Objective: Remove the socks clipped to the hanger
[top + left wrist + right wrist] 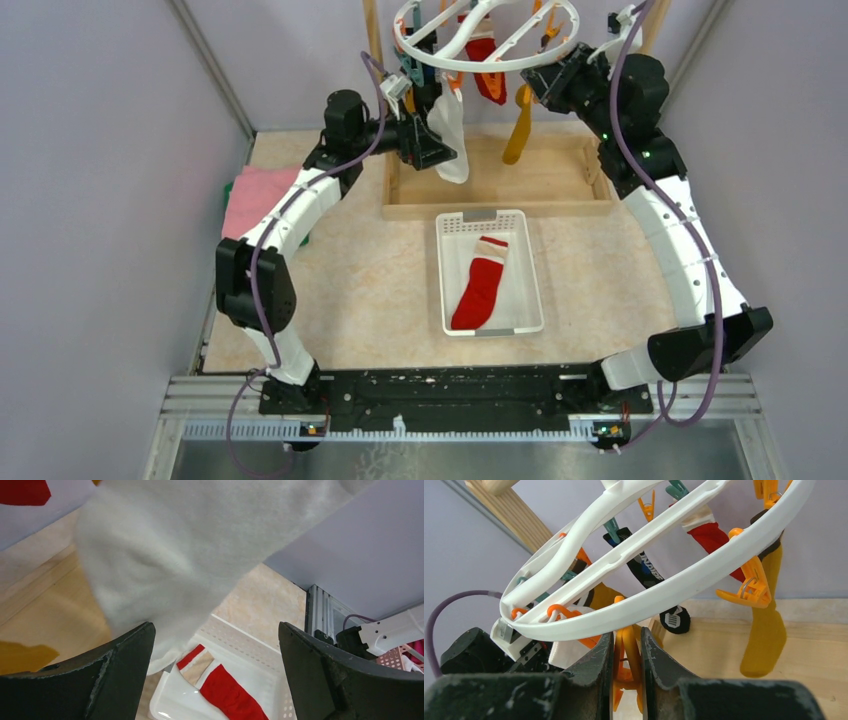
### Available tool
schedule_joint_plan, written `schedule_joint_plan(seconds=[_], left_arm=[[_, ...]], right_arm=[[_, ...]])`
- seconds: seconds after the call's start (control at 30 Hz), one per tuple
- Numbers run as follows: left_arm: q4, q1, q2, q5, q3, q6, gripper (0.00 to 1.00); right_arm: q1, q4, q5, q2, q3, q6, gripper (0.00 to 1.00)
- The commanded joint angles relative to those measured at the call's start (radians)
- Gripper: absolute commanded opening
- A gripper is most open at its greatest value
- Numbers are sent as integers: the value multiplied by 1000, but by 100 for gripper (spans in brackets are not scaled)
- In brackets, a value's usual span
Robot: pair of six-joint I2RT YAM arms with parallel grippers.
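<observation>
- One white slotted basket (441, 275) sits nearest the arm bases, with one red sock with white cuff (480, 290) lying in it.
- Left gripper (215, 630): jaws spread wide and holding nothing, with the white sock (175, 555) hanging just ahead of them.
- Right gripper (626, 635): jaws clenched on one orange clip (628, 667).
- Farther back, the hanger (664, 595) carries five clipped socks: the white one, one black sock (649, 570), one hanging red sock (714, 537) and two mustard socks (766, 640).

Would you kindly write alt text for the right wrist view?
The right tool is shut on an orange clip hanging from the white oval hanger. Beyond it hang two mustard socks, a red sock and a black sock.
</observation>
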Motion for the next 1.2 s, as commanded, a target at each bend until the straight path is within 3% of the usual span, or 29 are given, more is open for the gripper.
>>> schedule_joint_plan(seconds=[0.0, 0.07, 0.23, 0.3, 0.4, 0.6, 0.8, 0.93, 1.03, 1.1, 1.17], left_arm=[[76, 8, 25, -17, 5, 17, 99], [67, 8, 24, -40, -7, 31, 99], [4, 9, -6, -48, -22, 77, 96], [-15, 9, -21, -54, -37, 92, 96], [-37, 9, -30, -77, -49, 117, 95], [-34, 7, -24, -73, -47, 99, 95], [-54, 8, -48, -61, -43, 98, 94], [-66, 7, -64, -54, -55, 93, 94], [-78, 8, -74, -56, -55, 96, 94], [-97, 8, -79, -61, -49, 106, 93], [-117, 8, -86, -68, -46, 116, 93]], right_arm=[[-22, 8, -21, -32, -9, 28, 10], [-23, 11, -30, -31, -12, 25, 14], [-23, 37, -67, -63, -101, 1, 75], [-23, 81, -85, -102, -204, 4, 85], [-20, 185, -102, -178, -385, 10, 93], [23, 349, -156, -230, -555, -58, 96], [26, 399, -333, -69, -429, -152, 94], [28, 424, -339, -11, -384, -178, 89], [29, 431, -374, 12, -365, -169, 79], [36, 434, -405, 32, -356, -148, 63], [58, 434, -411, 49, -348, -146, 56]])
